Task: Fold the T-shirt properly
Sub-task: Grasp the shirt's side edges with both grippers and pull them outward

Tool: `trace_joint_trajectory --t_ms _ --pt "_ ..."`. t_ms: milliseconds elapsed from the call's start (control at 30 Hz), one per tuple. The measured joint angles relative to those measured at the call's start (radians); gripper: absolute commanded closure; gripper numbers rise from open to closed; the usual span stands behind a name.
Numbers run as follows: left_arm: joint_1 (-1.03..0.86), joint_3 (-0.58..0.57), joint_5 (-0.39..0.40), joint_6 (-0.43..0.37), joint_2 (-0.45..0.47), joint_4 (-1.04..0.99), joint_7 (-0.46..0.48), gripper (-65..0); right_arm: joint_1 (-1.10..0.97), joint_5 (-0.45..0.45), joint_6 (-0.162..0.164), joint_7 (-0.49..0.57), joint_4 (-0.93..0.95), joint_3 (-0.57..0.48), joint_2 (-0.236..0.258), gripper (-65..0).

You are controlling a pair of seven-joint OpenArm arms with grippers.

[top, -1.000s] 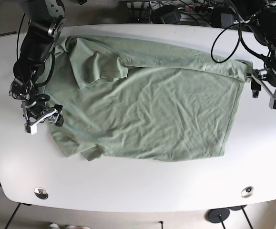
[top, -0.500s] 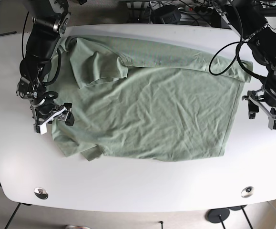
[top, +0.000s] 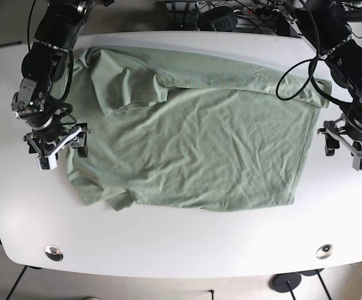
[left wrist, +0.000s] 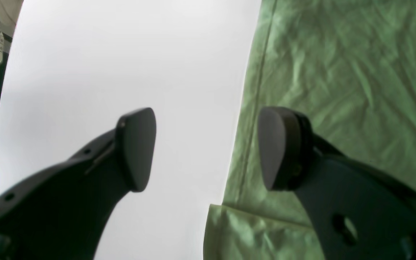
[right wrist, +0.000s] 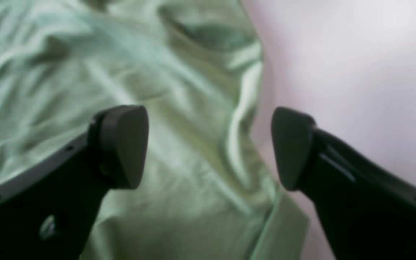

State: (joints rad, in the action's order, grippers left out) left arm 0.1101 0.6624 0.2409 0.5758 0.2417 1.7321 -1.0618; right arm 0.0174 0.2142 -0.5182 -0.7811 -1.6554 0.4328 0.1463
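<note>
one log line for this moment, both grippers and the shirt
left gripper: open, off hem | right gripper: open, at shirt edge | T-shirt: flat, top folded | table

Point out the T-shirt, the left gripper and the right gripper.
T-shirt point(top: 218, 144): base view, on the middle of the fabric.
Left gripper point(top: 346, 150): base view, midway between its open jaws.
Right gripper point(top: 62, 145): base view, midway between its open jaws.

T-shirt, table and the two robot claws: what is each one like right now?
T-shirt: spread flat and wrinkled, one sleeve folded in, top edge folded over, not fully folded yet.
Left gripper: open, holding nothing, beside the shirt's hem.
Right gripper: open, holding nothing, over the shirt's edge.
Table: white, with the shirt lying on it.
</note>
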Motion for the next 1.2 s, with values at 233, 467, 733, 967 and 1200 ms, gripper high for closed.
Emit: trace_joint_trajectory --t_ms 233,467,733,967,1200 --pt "-0.002 0.001 -0.001 0.000 0.000 -0.060 -0.001 -40.6 -0.204 -0.005 -0.070 -0.068 -0.192 -0.006 -0.138 -49.8" --pt "0.000 0.000 0.000 0.000 0.003 -0.061 0.000 -40.4 -0.220 -0.008 -0.070 -0.066 -0.142 -0.008 -0.143 -49.6" --pt "0.000 0.000 0.000 0.000 0.003 -0.061 0.000 -40.4 -0.220 -0.007 -0.070 -0.061 -0.097 -0.068 -0.150 -49.6" --pt "0.001 0.000 0.000 0.000 0.002 -0.061 0.000 -40.4 -0.226 -0.008 -0.070 -0.060 -0.071 -0.068 -0.157 -46.3" --pt "0.000 0.000 0.000 0.000 0.003 -0.061 0.000 -40.4 -0.223 -0.008 -0.070 -0.061 -0.070 -0.068 -0.157 -6.2"
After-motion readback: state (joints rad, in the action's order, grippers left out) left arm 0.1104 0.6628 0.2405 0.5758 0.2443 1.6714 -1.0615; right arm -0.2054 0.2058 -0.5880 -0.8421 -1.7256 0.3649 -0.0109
